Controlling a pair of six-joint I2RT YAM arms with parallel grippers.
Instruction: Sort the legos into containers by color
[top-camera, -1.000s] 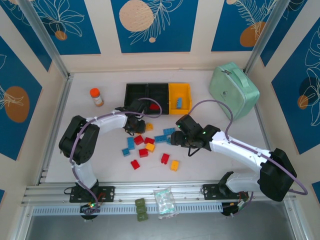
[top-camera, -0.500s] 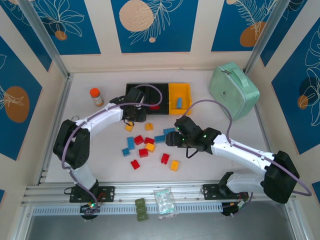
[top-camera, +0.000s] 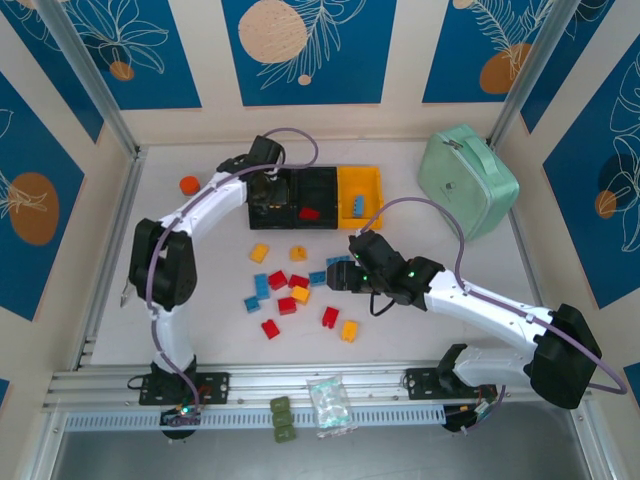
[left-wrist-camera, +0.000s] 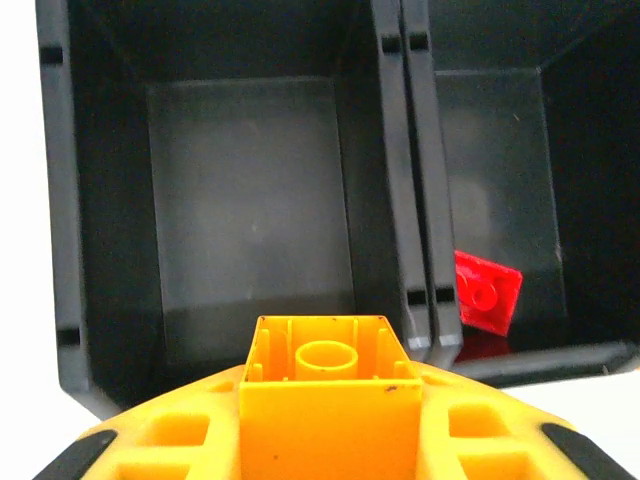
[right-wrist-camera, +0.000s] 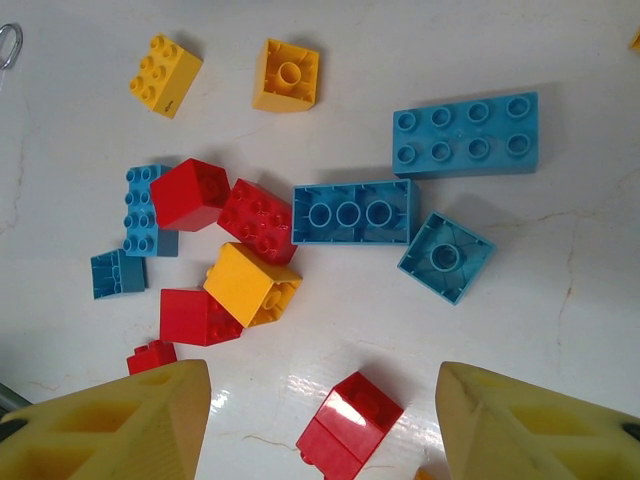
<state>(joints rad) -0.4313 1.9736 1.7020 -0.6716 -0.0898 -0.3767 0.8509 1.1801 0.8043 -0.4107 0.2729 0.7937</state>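
My left gripper (top-camera: 265, 192) is shut on a yellow lego (left-wrist-camera: 328, 385) and hovers over the left black container (left-wrist-camera: 250, 200), whose floor is bare. The middle black container (left-wrist-camera: 495, 170) holds one red lego (left-wrist-camera: 486, 291). The yellow-orange container (top-camera: 360, 180) holds a blue lego (top-camera: 357, 206). My right gripper (top-camera: 345, 276) stands open above the loose pile, with a red lego (right-wrist-camera: 350, 428) on the table between its fingers (right-wrist-camera: 120, 420). Blue legos (right-wrist-camera: 465, 133), red legos (right-wrist-camera: 258, 218) and yellow legos (right-wrist-camera: 250, 285) lie scattered around it.
An orange-capped bottle (top-camera: 189, 184) stands left of the containers, partly behind the left arm. A mint-green case (top-camera: 466, 180) sits at the back right. Olive blocks (top-camera: 282, 418) and a clear bag (top-camera: 330, 405) rest on the front rail.
My left gripper has travelled from the pile up and back with the yellow lego, and now hangs over the left black container. My right gripper has edged slightly left over the pile.
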